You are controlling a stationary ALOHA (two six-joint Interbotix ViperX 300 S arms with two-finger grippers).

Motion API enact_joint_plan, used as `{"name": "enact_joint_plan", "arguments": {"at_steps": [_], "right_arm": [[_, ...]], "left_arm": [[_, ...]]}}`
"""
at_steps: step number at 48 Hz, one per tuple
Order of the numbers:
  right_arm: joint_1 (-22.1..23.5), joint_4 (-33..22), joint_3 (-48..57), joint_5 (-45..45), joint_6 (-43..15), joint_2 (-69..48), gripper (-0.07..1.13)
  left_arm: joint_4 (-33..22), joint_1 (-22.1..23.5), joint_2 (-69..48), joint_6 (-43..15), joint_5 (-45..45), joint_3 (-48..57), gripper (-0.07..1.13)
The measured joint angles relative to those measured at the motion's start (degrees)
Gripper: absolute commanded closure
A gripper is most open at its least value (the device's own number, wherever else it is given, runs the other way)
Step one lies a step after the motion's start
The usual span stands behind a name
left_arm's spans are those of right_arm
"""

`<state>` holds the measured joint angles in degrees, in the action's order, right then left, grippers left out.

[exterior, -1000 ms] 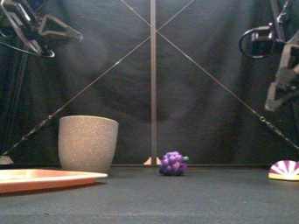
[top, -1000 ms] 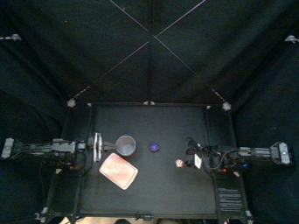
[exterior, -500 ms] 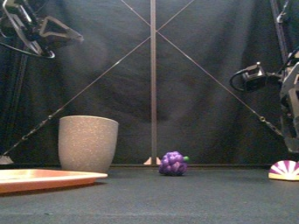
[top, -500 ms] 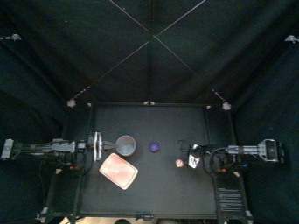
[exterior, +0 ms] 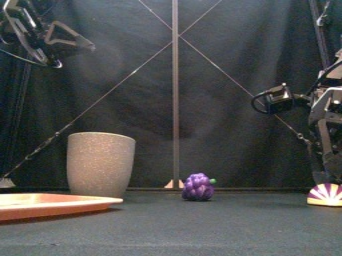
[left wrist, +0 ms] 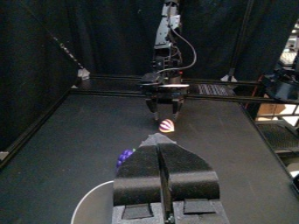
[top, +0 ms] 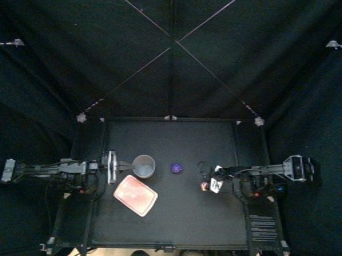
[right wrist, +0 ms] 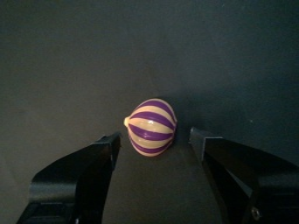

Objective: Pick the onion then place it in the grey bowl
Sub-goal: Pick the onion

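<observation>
The right hand (right wrist: 155, 137) hangs low over the right side of the tabletop (top: 187, 210), jaws spread wide, with the purple-and-cream striped onion (right wrist: 152, 127) lying between their tips, ungripped. The grey bowl (exterior: 100, 164) stands upright well to the left, a purple grape bunch (exterior: 198, 186) between them. The left hand (left wrist: 163, 149) rests by the left edge, pressed narrow and empty
</observation>
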<state>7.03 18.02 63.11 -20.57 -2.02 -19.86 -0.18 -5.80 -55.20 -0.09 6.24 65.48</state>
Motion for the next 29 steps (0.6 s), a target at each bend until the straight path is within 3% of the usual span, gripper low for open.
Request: {"name": "enact_joint_plan", "arguments": {"at_steps": [29], "right_arm": [[-2.90,0.70,-2.02,2.02,0.09,7.47,0.15]], "left_arm": [[0.00,0.00,-0.35,0.00,-1.58,0.00,0.99]]}}
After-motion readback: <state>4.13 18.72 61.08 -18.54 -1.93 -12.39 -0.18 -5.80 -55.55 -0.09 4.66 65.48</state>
